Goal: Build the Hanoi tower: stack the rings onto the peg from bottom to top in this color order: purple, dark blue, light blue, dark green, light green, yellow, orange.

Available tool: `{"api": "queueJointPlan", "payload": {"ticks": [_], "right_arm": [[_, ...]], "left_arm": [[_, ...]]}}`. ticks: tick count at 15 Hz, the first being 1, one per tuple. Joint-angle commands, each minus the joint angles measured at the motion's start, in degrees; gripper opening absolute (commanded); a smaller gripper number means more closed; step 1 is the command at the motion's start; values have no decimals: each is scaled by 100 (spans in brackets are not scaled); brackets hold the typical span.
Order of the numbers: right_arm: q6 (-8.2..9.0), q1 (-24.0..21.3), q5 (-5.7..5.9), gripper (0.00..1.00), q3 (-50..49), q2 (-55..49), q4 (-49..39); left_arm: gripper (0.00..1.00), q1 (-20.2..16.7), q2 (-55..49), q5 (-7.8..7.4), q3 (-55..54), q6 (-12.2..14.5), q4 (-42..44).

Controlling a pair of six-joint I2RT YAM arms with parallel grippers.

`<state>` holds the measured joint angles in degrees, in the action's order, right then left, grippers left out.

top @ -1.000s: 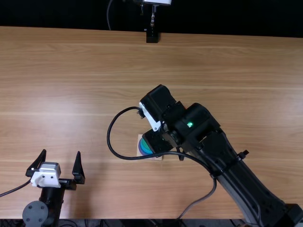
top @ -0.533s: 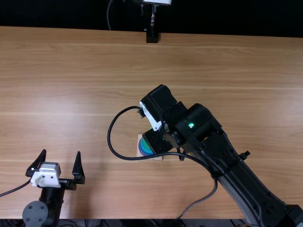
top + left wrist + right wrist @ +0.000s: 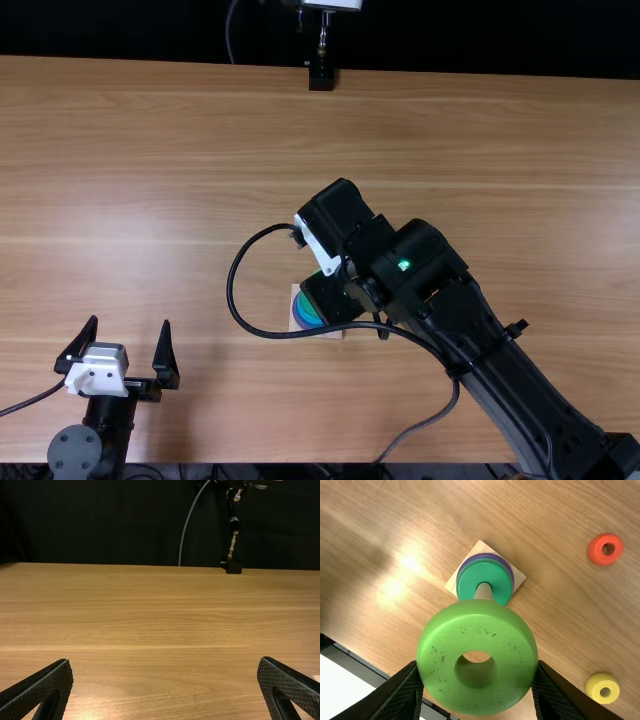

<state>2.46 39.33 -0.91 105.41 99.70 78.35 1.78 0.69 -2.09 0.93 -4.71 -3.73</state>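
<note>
Dark green ring (image 3: 473,581) tops peg (image 3: 484,592) stack, purple ring (image 3: 484,556) lower. Right hand (image 3: 477,665) grips light green ring (image 3: 437,650), unplaced; left hand (image 3: 130,322) open. Yellow ring (image 3: 593,689), orange ring (image 3: 596,550) also left.

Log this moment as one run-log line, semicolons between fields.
light green ring: in right gripper, not seated; peg: dark green ring on top; yellow ring, orange ring: on table; left gripper: open
</note>
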Motion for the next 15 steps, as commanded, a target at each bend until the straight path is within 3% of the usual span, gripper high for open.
{"api": "queueJointPlan", "payload": {"ticks": [1,10,15], "right_arm": [[-3,-31,-36,0,173,-179,-55],[-24,-40,-25,0,77,-144,-287],[-45,-277,-25,0,77,111,-287]], "left_arm": [[100,-38,-69,-44,-93,28,-102],[100,-38,-69,-44,-93,28,-102],[100,-38,-69,-44,-93,18,-102]]}}
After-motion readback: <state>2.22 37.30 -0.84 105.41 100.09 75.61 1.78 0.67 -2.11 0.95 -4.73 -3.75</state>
